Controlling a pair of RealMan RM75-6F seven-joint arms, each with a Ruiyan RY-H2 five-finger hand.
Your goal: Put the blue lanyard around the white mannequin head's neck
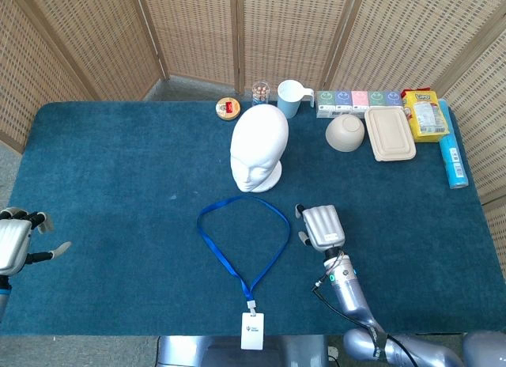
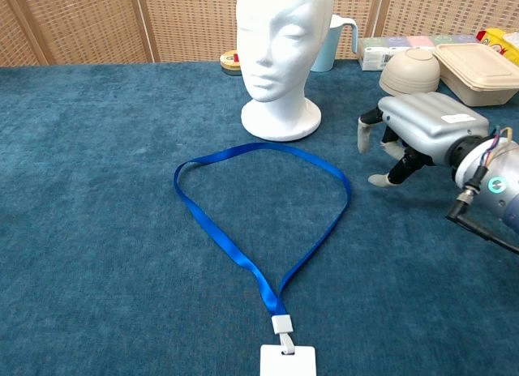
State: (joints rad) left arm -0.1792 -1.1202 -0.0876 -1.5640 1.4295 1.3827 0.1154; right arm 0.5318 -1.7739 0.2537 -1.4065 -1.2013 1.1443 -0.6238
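Note:
The blue lanyard (image 1: pixel 237 240) (image 2: pixel 259 222) lies flat in an open loop on the blue table cloth, its white badge (image 1: pixel 251 334) (image 2: pixel 287 363) at the near edge. The white mannequin head (image 1: pixel 258 149) (image 2: pixel 282 52) stands upright just beyond the loop, facing me. My right hand (image 1: pixel 321 226) (image 2: pixel 413 131) hovers palm down, just right of the loop, fingers apart and holding nothing. My left hand (image 1: pixel 16 239) is at the table's left edge, open and empty, seen only in the head view.
Along the far edge stand a small red-lidded tin (image 1: pixel 228 108), a jar (image 1: pixel 260 92), a pale blue mug (image 1: pixel 291 98), a row of small boxes (image 1: pixel 360 100), a beige bowl (image 1: pixel 345 133), a lidded beige container (image 1: pixel 390 133), a yellow packet (image 1: pixel 425 114) and a blue roll (image 1: pixel 452 155).

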